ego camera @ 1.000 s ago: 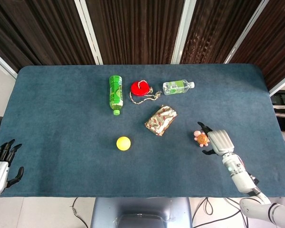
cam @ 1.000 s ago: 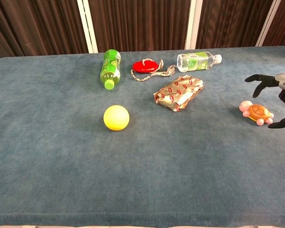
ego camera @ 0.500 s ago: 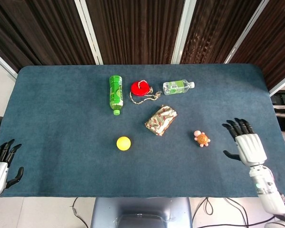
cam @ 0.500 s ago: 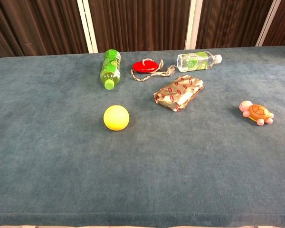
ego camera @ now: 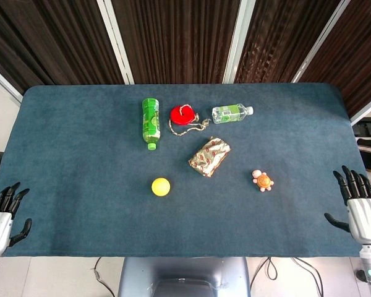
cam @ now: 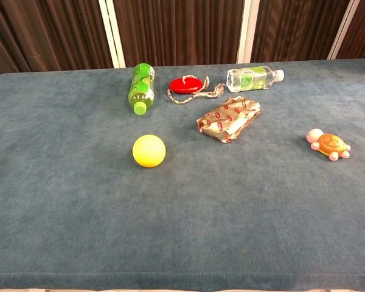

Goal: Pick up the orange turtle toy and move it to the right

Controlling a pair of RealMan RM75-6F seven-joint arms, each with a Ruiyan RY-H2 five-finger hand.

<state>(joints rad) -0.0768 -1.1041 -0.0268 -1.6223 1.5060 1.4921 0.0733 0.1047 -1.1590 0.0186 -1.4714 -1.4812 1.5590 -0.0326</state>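
Note:
The orange turtle toy point(ego camera: 262, 180) point(cam: 328, 144), with pink head and feet, sits alone on the blue table point(ego camera: 80, 185), right of centre. My right hand point(ego camera: 358, 207) hovers at the table's front right corner, well to the right of the turtle, fingers spread and holding nothing. My left hand point(ego camera: 1, 213) hangs at the front left corner, fingers apart and empty. Neither hand shows in the chest view.
A yellow ball point(ego camera: 161, 186) lies at front centre. A foil snack packet point(ego camera: 209, 156) lies left of the turtle. Further back are a green bottle point(ego camera: 151, 121), a red disc with cord point(ego camera: 182, 115) and a clear water bottle point(ego camera: 231, 113).
My right hand has let go of the turtle and drawn back to the right, from beside the toy to the table's front right corner. The turtle stays where it was.

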